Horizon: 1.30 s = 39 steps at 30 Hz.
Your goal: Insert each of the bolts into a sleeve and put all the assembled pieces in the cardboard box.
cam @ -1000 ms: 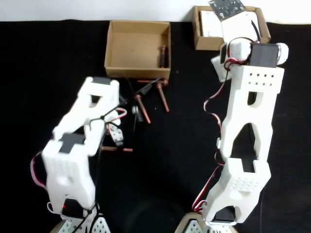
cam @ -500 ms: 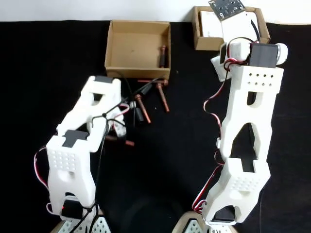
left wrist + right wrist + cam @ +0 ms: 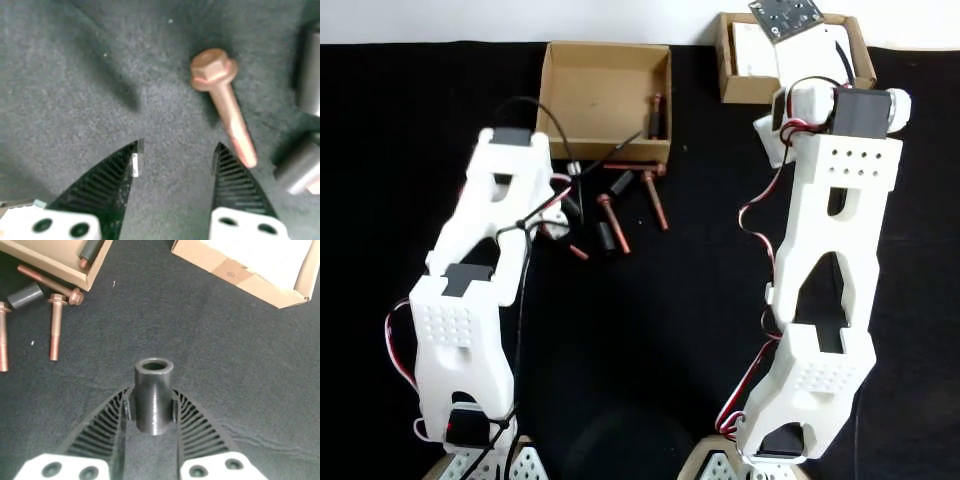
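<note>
Cardboard box (image 3: 603, 150) sits at table's 11 o'clock w/ one assembled piece (image 3: 655, 115) inside, along its 3 o'clock wall. R gripper (image 3: 150, 399), near table's 1 o'clock, is clamped on an upright dark sleeve (image 3: 152, 385). L gripper (image 3: 178, 150), at box's 7 o'clock, gapes wide w/ nothing in it, just beside a copper bolt (image 3: 227, 112) lying on the black cloth (image 3: 75, 60).

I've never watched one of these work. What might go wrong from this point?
1. The left fingers are open, but the bolt lies beyond them, off one tip, not between them; closing here would probably miss or nudge it.
2. A loose sleeve lies close beside that bolt, so a finger might knock it.
3. The right fingers hold an upright sleeve; pushing a bolt in might tilt it or make it slip.
</note>
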Motion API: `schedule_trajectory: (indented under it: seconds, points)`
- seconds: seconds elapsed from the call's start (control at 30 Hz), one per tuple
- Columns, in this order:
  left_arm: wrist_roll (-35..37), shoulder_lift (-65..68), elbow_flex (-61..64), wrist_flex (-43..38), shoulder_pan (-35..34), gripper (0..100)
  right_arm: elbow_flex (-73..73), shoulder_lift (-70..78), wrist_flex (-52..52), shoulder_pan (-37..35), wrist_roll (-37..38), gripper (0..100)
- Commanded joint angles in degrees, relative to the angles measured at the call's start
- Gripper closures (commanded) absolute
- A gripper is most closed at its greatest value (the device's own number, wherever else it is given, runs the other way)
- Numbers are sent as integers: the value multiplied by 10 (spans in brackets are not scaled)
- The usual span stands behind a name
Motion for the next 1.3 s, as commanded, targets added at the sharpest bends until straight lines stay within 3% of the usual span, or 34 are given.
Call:
schedule_trajectory:
  seconds: [0.0,0.17,0.37,0.57,0.77,0.9,1.03,1.13,1.27]
  points:
    - [18,-31,-55,16,15,770,1,-1,-7,6,-6,991]
    - [79,-23,-66,11,29,770,1,-1,-7,6,-6,991]
    - [149,2,-56,-55,15,770,1,0,-7,6,-6,991]
    - [156,71,-58,-66,7,775,1,0,-7,6,-6,991]
    - [150,111,-59,-94,-22,880,1,15,-7,6,-6,991]
    - [103,113,-74,-92,-25,989,0,31,-7,6,-6,991]
    - [60,111,-94,-79,-27,992,-3,35,-7,6,-6,991]
    - [25,111,-136,-18,-25,992,-3,35,-8,6,-6,991]
    - [-87,111,-188,47,-23,992,-3,35,-8,6,-6,991]
